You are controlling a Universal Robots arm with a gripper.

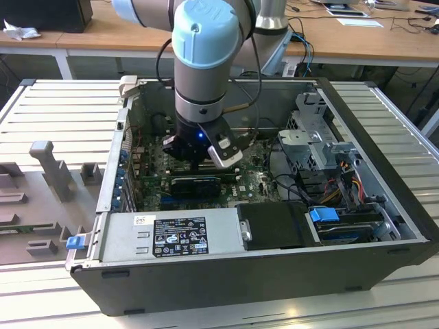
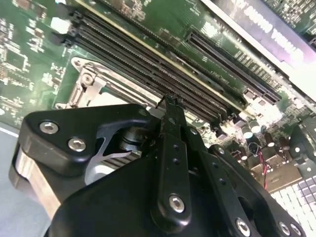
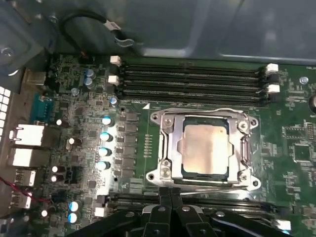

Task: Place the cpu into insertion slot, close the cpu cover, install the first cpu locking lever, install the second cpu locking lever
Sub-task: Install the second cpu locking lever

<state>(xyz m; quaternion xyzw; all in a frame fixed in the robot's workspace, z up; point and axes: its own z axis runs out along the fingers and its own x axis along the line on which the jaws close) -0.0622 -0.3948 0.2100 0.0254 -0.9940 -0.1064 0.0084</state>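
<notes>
Capacitors [image 3: 105, 136] stand at nine o'clock of the insertion slot [image 3: 205, 148], where the cpu [image 3: 205, 146] already lies seated with the cpu cover [image 3: 168, 148] apparently down around it. Lever work seems in hand; pressing a lever under its hook calls for care. Claw [image 3: 170, 193], fingertips pinched together holding nothing, hovers at six o'clock of the slot.

Dull metal cpu [image 3: 205, 148], shiny metal cpu cover [image 3: 168, 148], matt black end effector [image 3: 170, 195]

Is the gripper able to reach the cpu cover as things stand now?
Probably yes: in the first wrist view the gripper sits just beside the cpu cover, with nothing between them.
</notes>
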